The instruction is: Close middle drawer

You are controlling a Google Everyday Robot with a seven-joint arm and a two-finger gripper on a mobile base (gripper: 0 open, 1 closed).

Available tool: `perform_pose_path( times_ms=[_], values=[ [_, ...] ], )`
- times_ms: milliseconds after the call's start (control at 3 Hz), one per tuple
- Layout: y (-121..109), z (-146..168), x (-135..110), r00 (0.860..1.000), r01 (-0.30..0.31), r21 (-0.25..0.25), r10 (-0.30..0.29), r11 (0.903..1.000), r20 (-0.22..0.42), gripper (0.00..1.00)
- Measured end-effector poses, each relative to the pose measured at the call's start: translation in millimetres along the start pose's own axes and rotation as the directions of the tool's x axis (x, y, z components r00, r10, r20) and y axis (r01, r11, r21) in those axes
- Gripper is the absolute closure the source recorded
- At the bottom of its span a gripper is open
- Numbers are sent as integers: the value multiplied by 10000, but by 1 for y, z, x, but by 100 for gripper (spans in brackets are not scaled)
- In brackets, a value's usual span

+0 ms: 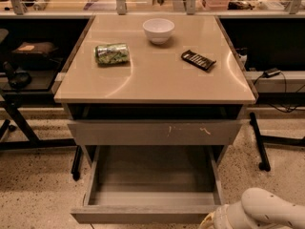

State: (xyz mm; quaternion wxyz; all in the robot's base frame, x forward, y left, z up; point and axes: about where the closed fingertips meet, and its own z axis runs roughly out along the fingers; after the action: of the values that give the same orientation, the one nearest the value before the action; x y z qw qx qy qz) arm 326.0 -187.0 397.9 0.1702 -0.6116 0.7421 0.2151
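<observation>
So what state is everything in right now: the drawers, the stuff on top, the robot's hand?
middle drawer: pulled right out, tray empty.
scratched drawer front: sits much further in than the drawer below.
bowl: upright on the cabinet top.
can: lying on its side.
dark packet: lying flat.
gripper: low at bottom right, by the open drawer's front corner.
</observation>
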Motion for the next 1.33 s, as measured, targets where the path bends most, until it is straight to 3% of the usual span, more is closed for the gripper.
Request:
perform_pose_path(
  times_ms=[333,667,1000,1333],
  values=[
    [-6,0,-4,9998,199,6,-199,9998,82,12],
    [-11,1,-8,9994,301,86,-302,9995,138,0],
    [-51,-12,-21,9969,656,653,-683,9957,402,18],
    [-110,-31,-40,9910,1132,1519,-1226,9819,534,41]
  ],
)
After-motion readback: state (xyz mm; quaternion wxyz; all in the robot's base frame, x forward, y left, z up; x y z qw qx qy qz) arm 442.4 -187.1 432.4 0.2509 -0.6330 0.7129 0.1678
